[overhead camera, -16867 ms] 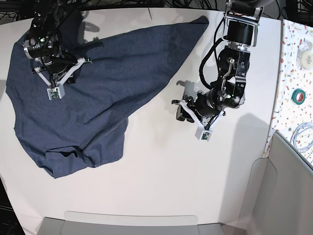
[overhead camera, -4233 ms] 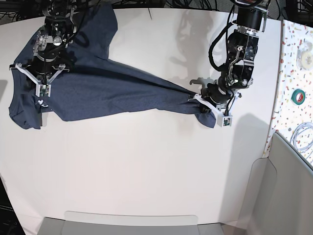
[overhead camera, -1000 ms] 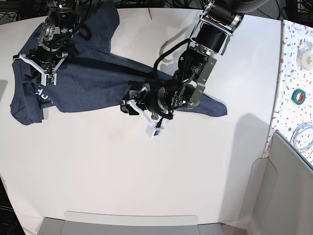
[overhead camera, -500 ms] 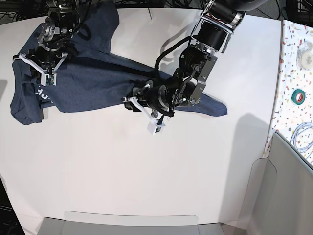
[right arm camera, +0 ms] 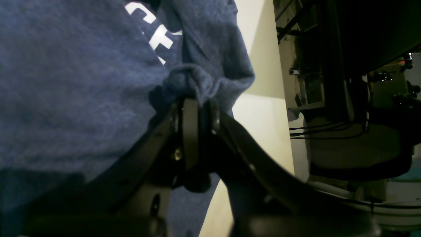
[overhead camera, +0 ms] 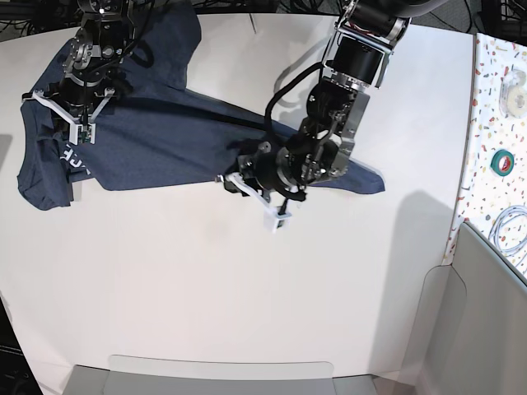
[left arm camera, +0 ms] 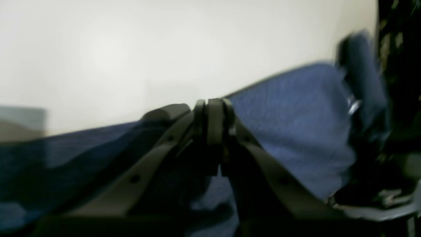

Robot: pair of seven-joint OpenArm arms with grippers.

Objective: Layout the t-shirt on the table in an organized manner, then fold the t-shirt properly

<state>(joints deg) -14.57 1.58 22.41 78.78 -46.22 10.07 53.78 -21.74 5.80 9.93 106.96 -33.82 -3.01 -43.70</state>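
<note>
The navy t-shirt [overhead camera: 156,140] lies stretched across the back of the off-white table [overhead camera: 247,288], from the far left to a tip at the right [overhead camera: 370,177]. White lettering shows at its left end [overhead camera: 72,160]. My right gripper [overhead camera: 70,123] is shut on a bunch of the shirt's cloth beside the letters [right arm camera: 197,98]. My left gripper [overhead camera: 251,193] is at the shirt's lower edge near the middle. In the left wrist view its tips [left arm camera: 210,105] are pressed together with blue cloth [left arm camera: 296,115] rising to them on both sides.
A narrow speckled surface [overhead camera: 494,49] runs along the right with a green tape roll [overhead camera: 504,160], a white roll [overhead camera: 515,82] and a coiled cable [overhead camera: 510,230]. A grey panel [overhead camera: 486,321] stands at the front right, a grey tray [overhead camera: 222,370] at the front edge.
My left gripper has shifted a little to the right along the shirt's lower edge. The right gripper and the shirt's left end have stayed put.
</note>
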